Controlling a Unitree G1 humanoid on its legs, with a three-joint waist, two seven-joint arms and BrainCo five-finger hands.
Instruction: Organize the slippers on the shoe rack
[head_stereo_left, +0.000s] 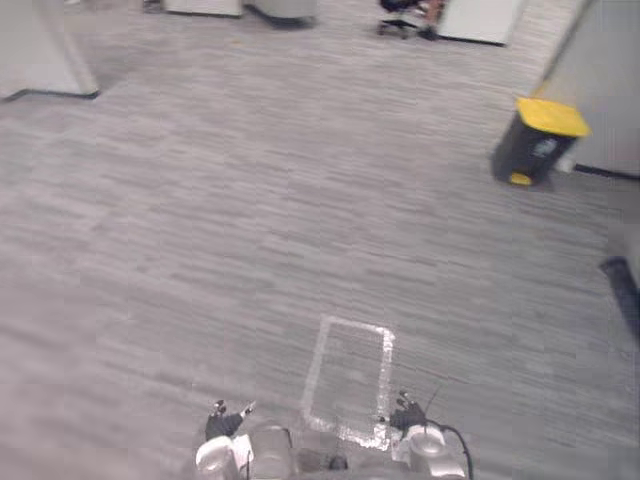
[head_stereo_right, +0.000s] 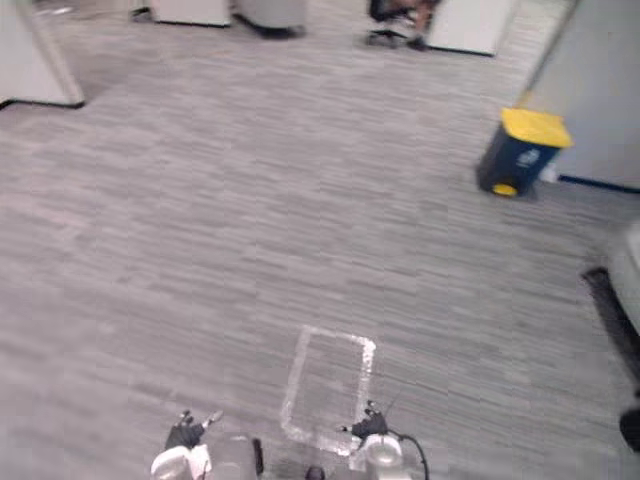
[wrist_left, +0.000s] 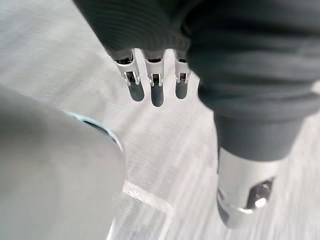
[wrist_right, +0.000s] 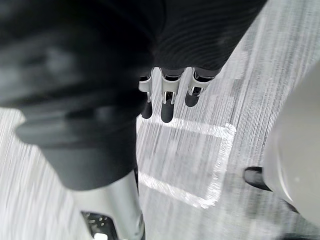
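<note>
Both arms hang low at the near edge of your head views. Left robot hand (head_stereo_left: 222, 424): fingers (wrist_left: 157, 95) straight, spread clear of the thumb, nothing in them, grey carpet floor (head_stereo_left: 250, 220) past the tips. Right robot hand (head_stereo_left: 407, 414): fingers (wrist_right: 167, 107) also straight and slack, holding nothing, above the floor.

Between the 2 hands you have a white taped rectangle (head_stereo_left: 386, 375) on the floor. Its near right corner sits just beside the right robot hand. The left robot hand is apart from its left side.

Far right: 1 dark bin (head_stereo_left: 540, 140) with a yellow lid, upright, beside a pale wall panel (head_stereo_left: 610, 90). Far edge: white cabinets (head_stereo_left: 480, 20) and a wheeled chair base (head_stereo_left: 400, 28). White partition (head_stereo_left: 40, 55) at far left.

Slippers and shoe rack: you cannot tell where they are from these views.
</note>
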